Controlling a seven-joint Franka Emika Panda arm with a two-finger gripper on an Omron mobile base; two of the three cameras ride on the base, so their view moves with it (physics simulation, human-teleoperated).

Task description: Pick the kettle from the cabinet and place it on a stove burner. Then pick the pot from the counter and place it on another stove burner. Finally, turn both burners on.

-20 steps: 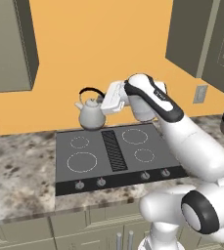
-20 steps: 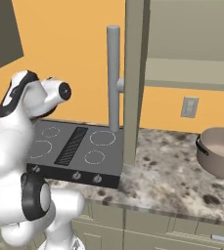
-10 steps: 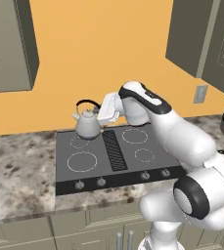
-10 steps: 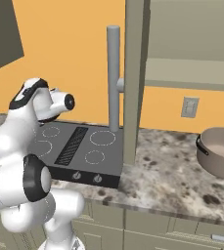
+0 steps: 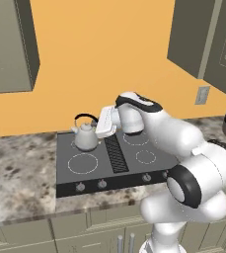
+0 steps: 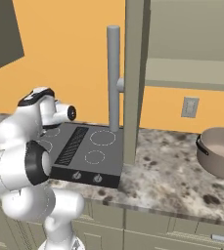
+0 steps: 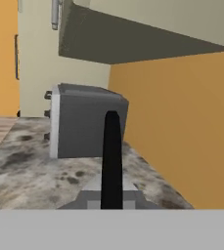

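Holding the kettle (image 5: 86, 138) by its black hoop handle, the closed gripper (image 5: 97, 129) has it over the back left burner. The pot (image 6: 220, 152) sits on the bench (image 6: 167, 178).

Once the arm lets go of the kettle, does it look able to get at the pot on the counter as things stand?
Probably not without the base driving. The gripper is shut on the kettle's handle over the cooktop's rear-left ring. The pot sits far right on the counter, past the tall cabinet panel, with nothing covering it.
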